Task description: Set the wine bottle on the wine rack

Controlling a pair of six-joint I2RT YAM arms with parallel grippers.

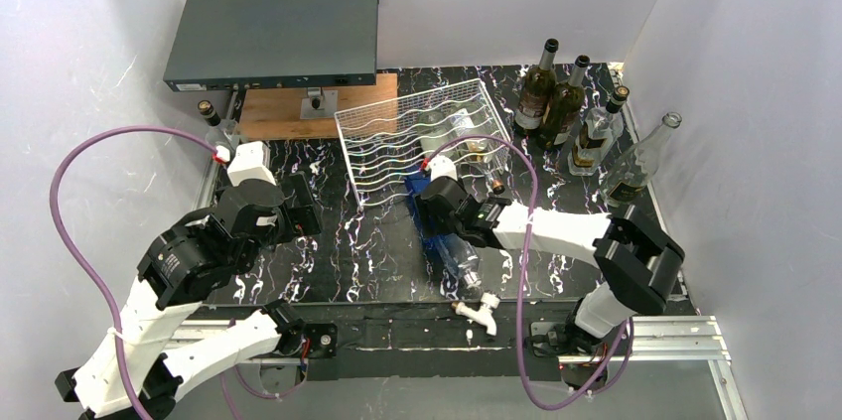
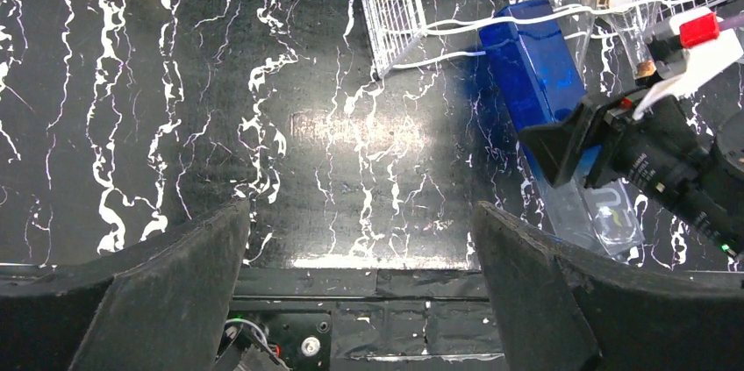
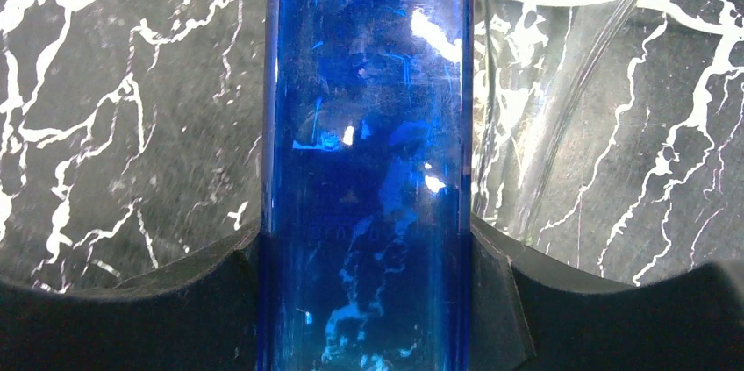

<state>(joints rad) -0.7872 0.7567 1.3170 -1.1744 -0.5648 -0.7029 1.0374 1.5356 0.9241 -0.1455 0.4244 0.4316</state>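
Observation:
The wine bottle, blue glass at one end and clear at the other with a white stopper, lies slanted on the black marbled table. Its blue end reaches the front edge of the white wire wine rack. My right gripper is shut on the bottle's blue part; in the right wrist view both black fingers press the sides of the bottle. My left gripper is open and empty to the left of the rack. The left wrist view shows the bottle, the rack corner and the right gripper.
Two clear bottles lie in the rack. Several upright bottles stand at the back right. A dark grey flat box sits over a wooden board at the back left, with a small bottle beside it.

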